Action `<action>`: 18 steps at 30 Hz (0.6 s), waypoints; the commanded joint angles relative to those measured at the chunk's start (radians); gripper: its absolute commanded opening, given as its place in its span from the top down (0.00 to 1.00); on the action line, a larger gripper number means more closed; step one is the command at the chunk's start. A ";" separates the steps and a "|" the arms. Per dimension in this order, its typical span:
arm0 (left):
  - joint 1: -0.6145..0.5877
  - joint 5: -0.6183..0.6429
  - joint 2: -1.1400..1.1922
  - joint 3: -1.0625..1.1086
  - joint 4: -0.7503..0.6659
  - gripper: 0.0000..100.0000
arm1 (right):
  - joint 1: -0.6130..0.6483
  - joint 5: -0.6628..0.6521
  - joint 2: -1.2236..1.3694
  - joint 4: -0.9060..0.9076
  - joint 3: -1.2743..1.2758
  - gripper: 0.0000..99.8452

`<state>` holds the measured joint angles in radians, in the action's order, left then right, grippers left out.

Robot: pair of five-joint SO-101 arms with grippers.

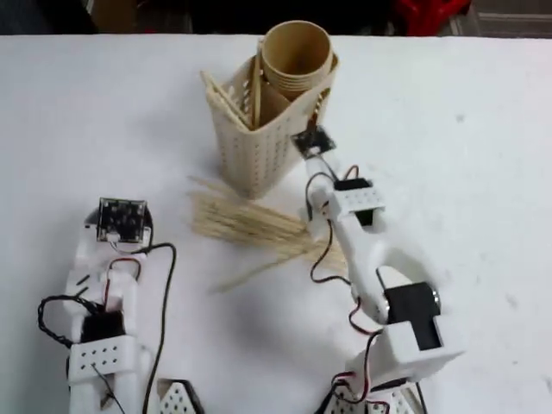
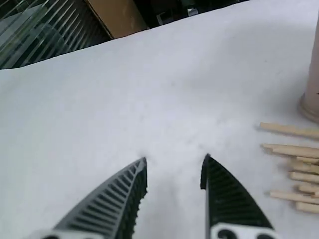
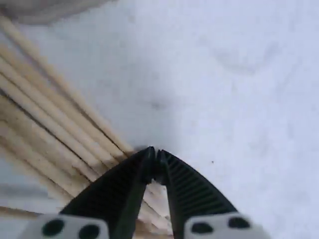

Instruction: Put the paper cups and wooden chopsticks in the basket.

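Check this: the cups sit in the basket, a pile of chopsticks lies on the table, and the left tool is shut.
Not shut: the left tool is open, as the left wrist view shows. The cups sit in the basket, and a pile of chopsticks lies on the table.

A white desk (image 1: 483, 129) runs back to a dark, dim strip of room, where a red object (image 1: 431, 13) sits past the far edge, a brown panel (image 2: 117, 17), possibly cardboard, leans nearby, and a slatted surface (image 2: 40, 30) catches pale light beside it.
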<state>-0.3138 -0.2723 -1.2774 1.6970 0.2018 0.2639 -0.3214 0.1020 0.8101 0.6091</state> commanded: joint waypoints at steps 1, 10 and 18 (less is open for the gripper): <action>0.010 0.008 -0.015 -0.002 0.002 0.81 | 0.031 -0.015 -0.048 0.027 0.017 0.98; 0.010 0.008 -0.015 -0.002 0.002 0.81 | 0.036 -0.048 -0.438 0.153 0.020 0.98; 0.010 0.008 -0.015 -0.002 0.002 0.81 | 0.297 -0.316 -0.670 0.384 0.023 0.98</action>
<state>-0.3138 -0.2723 -1.2774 1.6970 0.2018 0.4388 -0.5424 -0.5271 1.1262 0.6352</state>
